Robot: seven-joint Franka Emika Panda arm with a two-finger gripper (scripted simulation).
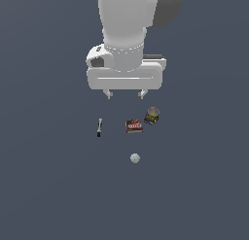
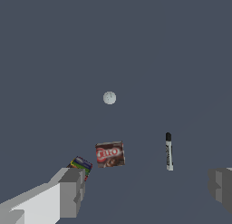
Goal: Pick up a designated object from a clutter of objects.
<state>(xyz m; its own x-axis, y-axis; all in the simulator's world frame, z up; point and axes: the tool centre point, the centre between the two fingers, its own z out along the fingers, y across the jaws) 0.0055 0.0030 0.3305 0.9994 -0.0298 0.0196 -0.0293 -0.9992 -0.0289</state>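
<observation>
From outside, my claw (image 1: pixel 125 94) hangs wide open and empty above the worktop (image 1: pixel 48 185), the box (image 1: pixel 134 126) lying flat between the can (image 1: pixel 151 116) on the exterior view's right and the marker (image 1: pixel 99 127) on its left, while my wrist shows the box (image 2: pixel 109 154) near the can (image 2: pixel 80 166), the ball (image 2: pixel 109 98) well apart.

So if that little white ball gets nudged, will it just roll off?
Probably. The white-grey ball looks round and sits alone on the flat floor, apart from the brown-red box, so nothing would stop it. It may also slip from a pinch.
</observation>
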